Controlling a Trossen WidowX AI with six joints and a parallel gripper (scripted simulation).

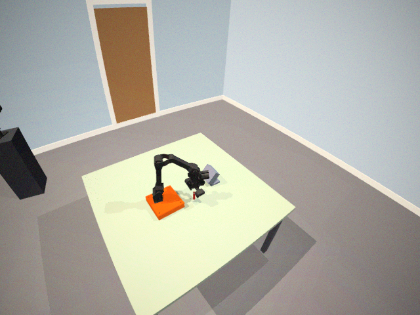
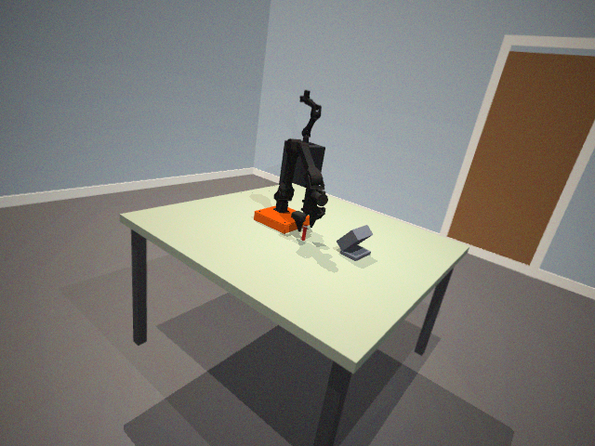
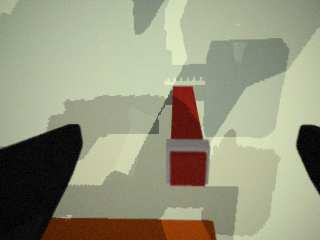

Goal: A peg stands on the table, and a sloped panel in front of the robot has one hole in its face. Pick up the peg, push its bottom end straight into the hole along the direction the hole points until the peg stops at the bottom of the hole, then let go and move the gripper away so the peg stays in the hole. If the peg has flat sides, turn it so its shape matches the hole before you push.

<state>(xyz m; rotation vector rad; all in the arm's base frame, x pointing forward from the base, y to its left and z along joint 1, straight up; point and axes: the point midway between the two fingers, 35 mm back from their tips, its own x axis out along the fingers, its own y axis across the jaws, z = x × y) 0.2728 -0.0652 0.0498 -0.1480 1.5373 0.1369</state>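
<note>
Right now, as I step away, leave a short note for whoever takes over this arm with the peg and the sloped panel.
Gripper: open wide, holding nothing, hanging just above the peg, one finger on each side.
Peg: red, square top, upright on the table beside the orange base, untouched.
Sloped panel: grey, further out on the table, nothing in it; its hole is too small to make out.
Done: gripper lined up over the peg.
Left: lower, close on the peg, lift, match its flat sides to the hole, push in fully, release, back away.
</note>
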